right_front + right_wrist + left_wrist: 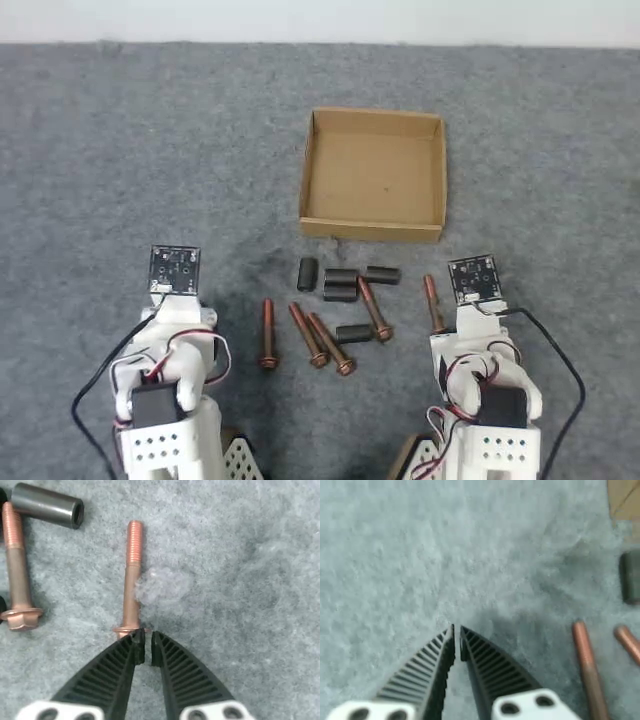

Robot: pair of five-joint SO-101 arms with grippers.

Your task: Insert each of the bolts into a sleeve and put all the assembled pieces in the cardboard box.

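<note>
The left pincer (456, 631) and the right pincer (146, 639) are both together, holding nothing. Five bolts (306, 333) and the sleeves (341, 276) lie loose on the counter (100, 150), nearer than the box (372, 229).

grey felt bench (120, 150) open either side of brown cardboard box (372, 230); copper-coloured bolts (268, 335), dark cylindrical sleeves (341, 283) crowd middle before box; one bolt head just beside right hand (147, 647).

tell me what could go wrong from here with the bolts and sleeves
The right end effector sits shut at the head of the rightmost bolt; it could shove the bolt rather than grasp it.
The two middle sleeves lie side by side, seemingly touching; picking one may roll the other.
</note>
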